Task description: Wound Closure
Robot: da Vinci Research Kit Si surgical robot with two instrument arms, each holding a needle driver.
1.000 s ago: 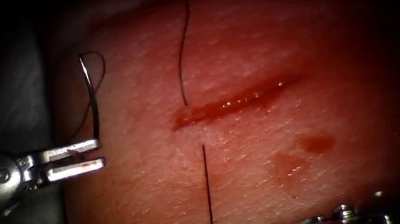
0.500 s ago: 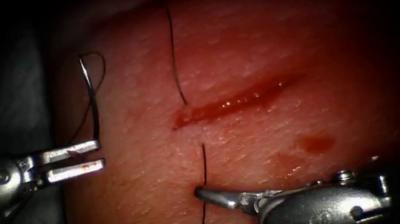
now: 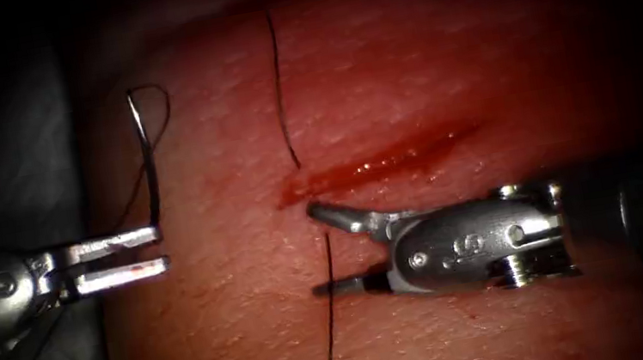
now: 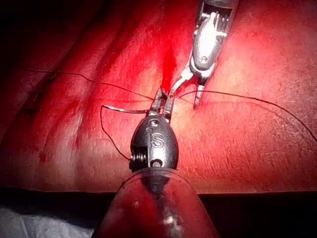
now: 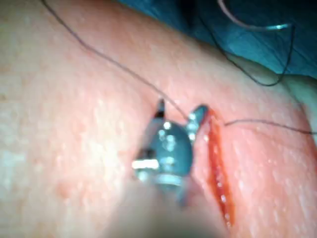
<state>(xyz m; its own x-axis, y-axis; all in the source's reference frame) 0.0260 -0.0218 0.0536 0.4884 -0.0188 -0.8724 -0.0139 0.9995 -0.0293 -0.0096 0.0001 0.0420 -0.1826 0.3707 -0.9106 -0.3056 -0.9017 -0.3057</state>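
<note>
The cut (image 3: 375,164) runs across the tissue (image 3: 425,67), wet with red fluid. My left tool (image 3: 161,248) sits left of the cut, shut on one end of the curved needle (image 3: 148,161). The needle stands up out of the jaws, clear of the tissue, and thread trails from its far end. Dark thread (image 3: 278,83) comes down into the cut's left end, comes out below it and runs on down (image 3: 332,335). My right tool (image 3: 317,249) lies just below the cut, open, with that thread between its jaws. The left wrist view shows the needle (image 4: 126,110) in my left tool (image 4: 162,101).
A red fluid smear (image 3: 454,136) lies along the cut. Dark cloth (image 3: 6,172) borders the tissue on the left. In the right wrist view the right tool (image 5: 179,111) is beside the cut (image 5: 218,168), with thread (image 5: 114,62) crossing the tissue.
My right tool has come up from the bottom edge to just below the cut, jaws open around the thread. The upper thread has straightened. The left tool and needle have not moved.
</note>
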